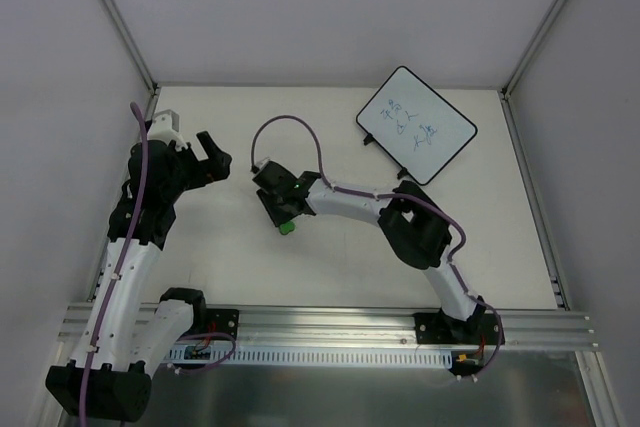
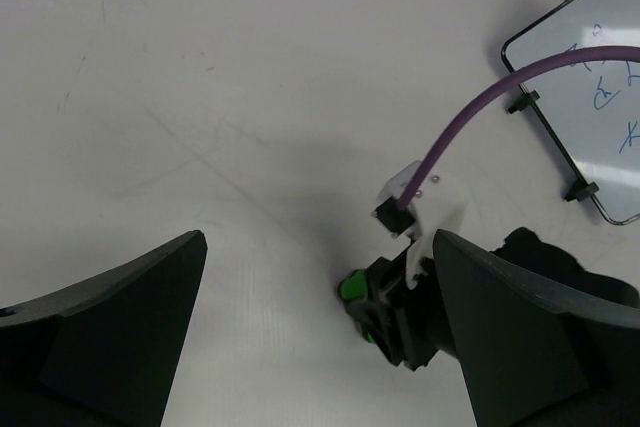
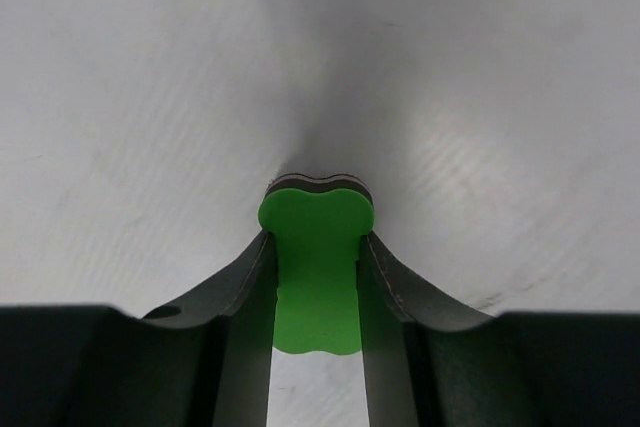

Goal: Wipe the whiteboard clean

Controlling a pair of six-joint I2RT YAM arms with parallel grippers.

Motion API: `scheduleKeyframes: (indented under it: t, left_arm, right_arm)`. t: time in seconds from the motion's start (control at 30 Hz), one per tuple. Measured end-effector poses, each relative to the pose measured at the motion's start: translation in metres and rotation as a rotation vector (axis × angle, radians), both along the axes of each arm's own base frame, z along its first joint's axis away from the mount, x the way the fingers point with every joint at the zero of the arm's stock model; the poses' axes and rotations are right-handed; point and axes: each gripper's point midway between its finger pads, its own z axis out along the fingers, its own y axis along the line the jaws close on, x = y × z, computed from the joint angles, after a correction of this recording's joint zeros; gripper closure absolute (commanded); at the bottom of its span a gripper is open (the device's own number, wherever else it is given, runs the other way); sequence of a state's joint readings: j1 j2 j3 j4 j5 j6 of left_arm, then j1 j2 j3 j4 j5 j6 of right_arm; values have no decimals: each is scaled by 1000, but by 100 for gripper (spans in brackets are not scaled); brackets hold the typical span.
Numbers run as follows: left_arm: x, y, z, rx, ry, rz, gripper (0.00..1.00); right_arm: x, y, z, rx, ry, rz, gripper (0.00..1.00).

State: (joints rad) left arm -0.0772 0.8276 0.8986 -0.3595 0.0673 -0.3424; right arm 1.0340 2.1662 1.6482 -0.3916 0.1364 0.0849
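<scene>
- Top external view: the right gripper (image 1: pixel 284 209) sits at centre frame, its fingers clamped on the green eraser (image 1: pixel 287 228). The whiteboard (image 1: pixel 417 125) lies flat in the upper right, well apart from it.
- From the eraser, the board lies up and to the right, above the right arm's own elbow.
- The board is turned on the table, so its long axis runs from upper left to lower right. The long edge with the small black tabs faces the gripper, and blue scribbles cover the middle of the board.
- Right wrist view: the two fingers pinch the eraser at its narrow waist, and its rounded end sticks out ahead of them. I cannot tell whether it touches the table.
- The left gripper (image 1: pixel 208 157) hovers at centre left with its fingers spread wide and nothing between them. It is farther from the board than the right one.
- Judgement: the right arm is nearer and has the tool, so the next move is probably to carry it diagonally to the scribbles.
</scene>
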Motion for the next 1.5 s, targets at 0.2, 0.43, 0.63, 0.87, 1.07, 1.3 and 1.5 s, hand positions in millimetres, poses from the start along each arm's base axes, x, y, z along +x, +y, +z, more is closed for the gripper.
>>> scheduleKeyframes:
  t: [0.2, 0.43, 0.63, 0.87, 1.07, 1.3, 1.5]
  left_arm:
    - [-5, -3, -5, -4, 1, -10, 1]
    - [-12, -4, -6, -9, -9, -14, 1]
    - [-15, -3, -2, -8, -24, -10, 1]
    - [-16, -1, -6, -3, -20, 3, 1]
    - [-18, -1, -9, -2, -9, 2, 1]
    - [-16, -1, -13, 6, 6, -5, 1]
    - [-17, -12, -20, 22, 28, -89, 1]
  right_arm:
    - [-14, 21, -7, -25, 8, 92, 22]
    - [5, -4, 15, -59, -36, 97, 5]
    - [69, -83, 113, 87, -135, -89, 5]
    - [160, -299, 207, 242, -324, -499, 6]
    - [165, -434, 205, 334, -288, -685, 14]
    - [164, -470, 197, 398, -259, -640, 17]
    - [184, -485, 154, 548, -128, -564, 23]
